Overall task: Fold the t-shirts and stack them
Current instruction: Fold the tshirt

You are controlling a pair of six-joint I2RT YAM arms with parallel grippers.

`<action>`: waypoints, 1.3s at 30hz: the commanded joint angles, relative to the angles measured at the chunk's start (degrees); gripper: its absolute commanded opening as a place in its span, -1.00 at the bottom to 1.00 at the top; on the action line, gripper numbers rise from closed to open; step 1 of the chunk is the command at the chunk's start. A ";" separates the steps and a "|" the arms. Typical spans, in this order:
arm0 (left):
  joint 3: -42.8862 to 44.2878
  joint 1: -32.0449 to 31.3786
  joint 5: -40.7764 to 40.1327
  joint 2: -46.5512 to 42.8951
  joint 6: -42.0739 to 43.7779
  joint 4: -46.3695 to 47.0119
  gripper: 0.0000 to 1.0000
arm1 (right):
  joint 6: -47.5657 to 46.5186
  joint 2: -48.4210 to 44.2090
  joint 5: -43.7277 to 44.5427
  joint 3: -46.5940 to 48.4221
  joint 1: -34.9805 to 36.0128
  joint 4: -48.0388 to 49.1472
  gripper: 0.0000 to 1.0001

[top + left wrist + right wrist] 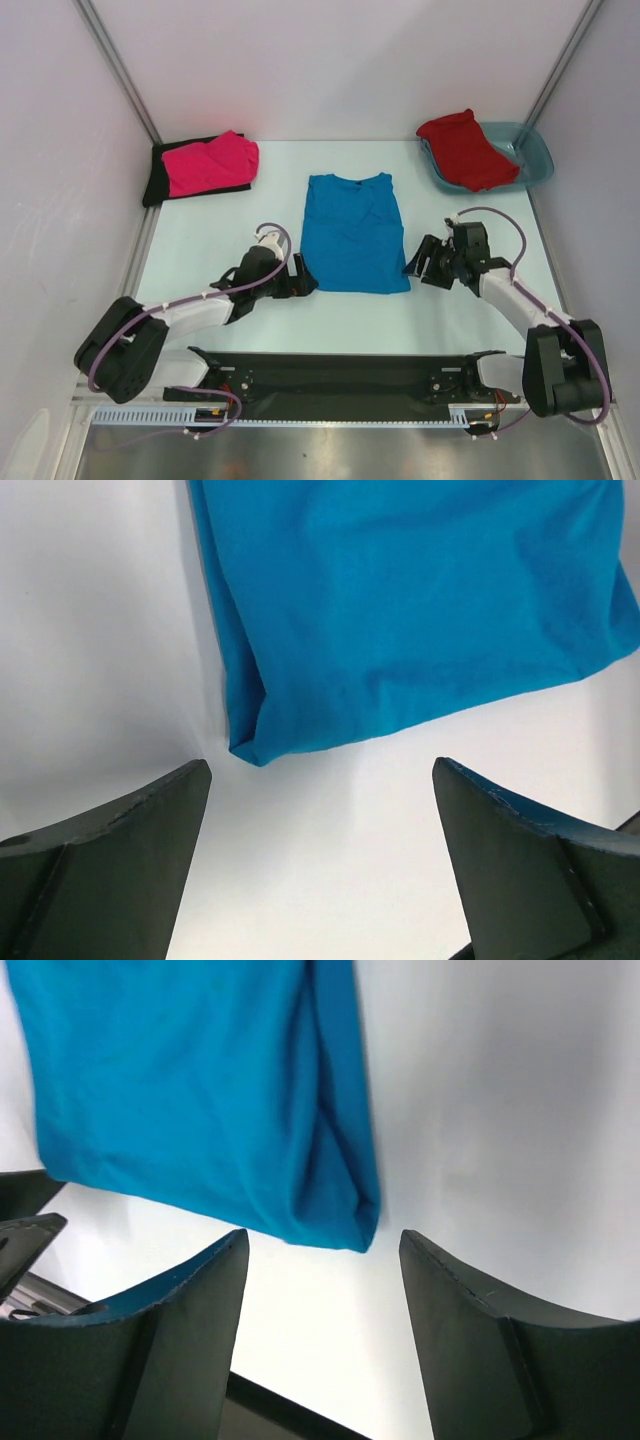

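Observation:
A bright blue t-shirt point(352, 230) lies flat mid-table, its sleeves folded in so it forms a long rectangle. My left gripper point(305, 279) stands open beside its near left corner point(250, 748), nothing between the fingers. At the near right corner point(352, 1230) my right gripper point(415, 262) is open too, apart from the cloth. A hot pink t-shirt point(210, 162) rests folded on a black t-shirt point(157, 178) at the back left. At the back right a red t-shirt point(465, 148) lies crumpled in a tub.
The teal plastic tub point(535, 157) sits in the back right corner. White walls with metal posts close off the table at the left, back and right. A black rail point(340, 372) with the arm bases runs along the near edge.

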 commanded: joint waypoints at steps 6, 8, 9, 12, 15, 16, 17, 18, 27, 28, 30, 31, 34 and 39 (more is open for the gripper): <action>-0.96 1.37 1.79 -3.75 -0.18 2.20 1.00 | 1.82 -2.48 -1.15 0.83 -0.10 -0.19 0.38; -0.78 1.72 3.19 -2.27 -0.35 3.69 1.00 | 2.17 -1.77 -1.58 0.31 -0.10 1.21 0.38; -0.78 1.81 4.51 -1.65 -0.53 4.48 0.99 | 2.52 -1.42 -1.85 -0.39 -0.10 1.92 0.38; -0.34 2.51 7.32 1.69 -1.06 6.94 1.00 | 2.88 0.16 -2.90 -1.01 -0.10 4.03 0.38; 0.18 2.86 9.17 4.94 -1.23 8.61 1.00 | 3.23 1.92 -3.78 -1.27 -0.10 5.53 0.38; 0.27 3.30 10.22 5.56 -1.58 9.84 0.99 | 3.49 2.27 -3.87 -1.45 -0.10 5.79 0.38; 0.27 3.39 10.84 6.44 -1.85 10.63 0.99 | 3.50 3.06 -4.05 -1.54 -0.10 6.40 0.38; 0.19 3.74 11.28 7.58 -2.11 11.34 1.00 | 3.50 3.33 -4.14 -1.45 -0.10 6.58 0.38; 2.20 5.06 13.75 12.07 -0.97 13.63 1.00 | 4.28 7.37 -5.81 -1.89 -0.10 10.18 0.38; 2.38 5.15 13.92 12.51 -0.97 13.63 1.00 | 4.37 7.64 -5.89 -1.89 -0.10 10.45 0.37; 2.56 5.32 14.45 12.77 -0.88 13.72 1.00 | 4.72 8.51 -6.42 -1.98 -0.10 11.06 0.36; 2.64 5.32 14.71 13.12 -0.88 13.72 1.00 | 4.90 8.78 -6.86 -1.98 -0.10 11.24 0.34; 2.47 5.32 15.50 13.74 -0.88 13.98 1.00 | 5.43 10.09 -7.74 -2.07 -0.10 12.03 0.22; 1.24 5.32 17.70 14.45 -1.14 15.91 0.52 | 5.87 10.45 -8.44 -3.03 -0.01 12.39 0.00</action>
